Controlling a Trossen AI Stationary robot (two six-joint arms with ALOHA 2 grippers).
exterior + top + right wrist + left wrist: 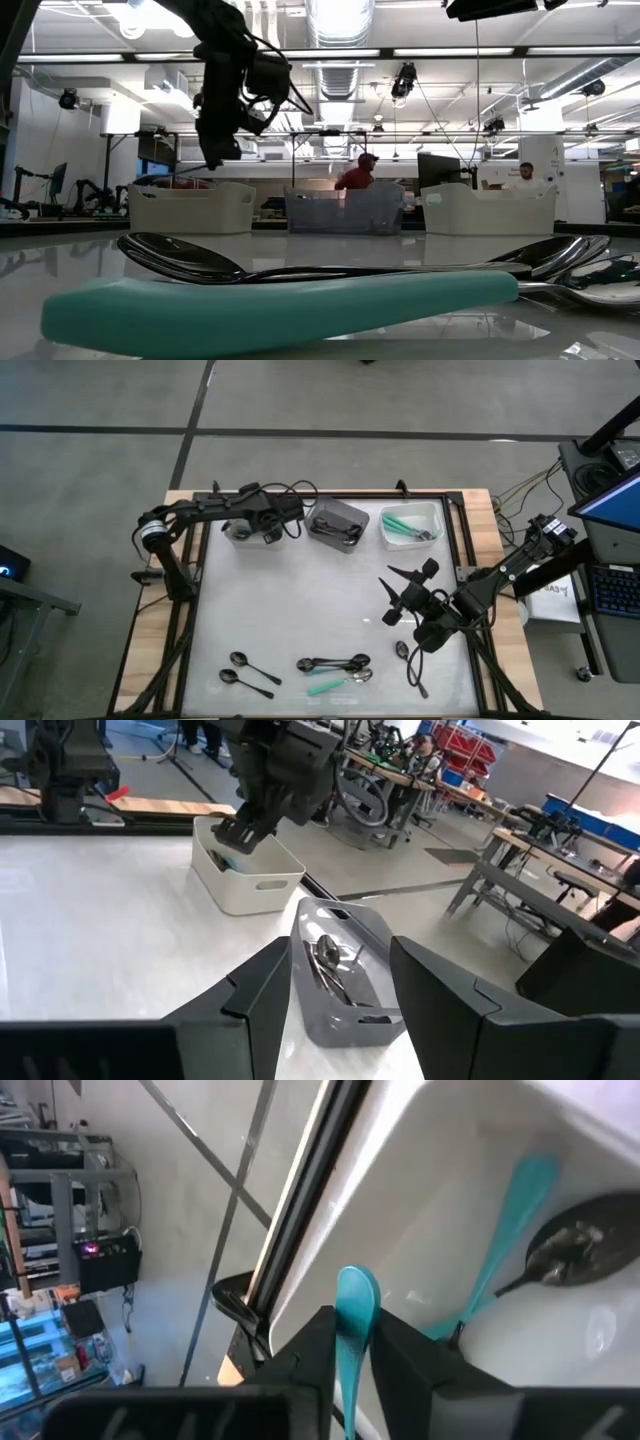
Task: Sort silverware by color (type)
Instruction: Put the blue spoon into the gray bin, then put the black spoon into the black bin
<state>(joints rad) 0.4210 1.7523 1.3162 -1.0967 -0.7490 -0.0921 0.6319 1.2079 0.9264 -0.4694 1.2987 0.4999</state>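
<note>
My left gripper (pixel 245 532) hangs over the far-left white bin (pixel 236 536), shut on a teal-handled spoon (pixel 356 1308). Another teal-handled spoon and a spoon with a dark bowl (pixel 560 1240) lie on the bin's floor. My right gripper (pixel 397 598) stands open above the table's right middle, with nothing between its fingers (pixel 340 990). Near the front edge lie two black spoons (pixel 250 666), a cluster of dark spoons (pixel 335 662), a teal-handled spoon (pixel 335 682) and one more spoon (pixel 408 658). The low view shows the teal handle (pixel 280 305) close up. My left gripper pinches the spoon's teal handle (pixel 354 1342) between its two fingers, a little back from the handle's rounded free end (pixel 357 1285). That end sticks out past the fingertips, over the bin's inside. The fingers slant down into the bin from above. The spoon's bowl is hidden behind the gripper.
A grey bin (pixel 337 525) with dark spoons and a white bin (pixel 410 525) with teal-handled spoons stand along the far edge. A black frame rail (pixel 460 560) borders the white table. People (pixel 355 175) stand in the room behind.
</note>
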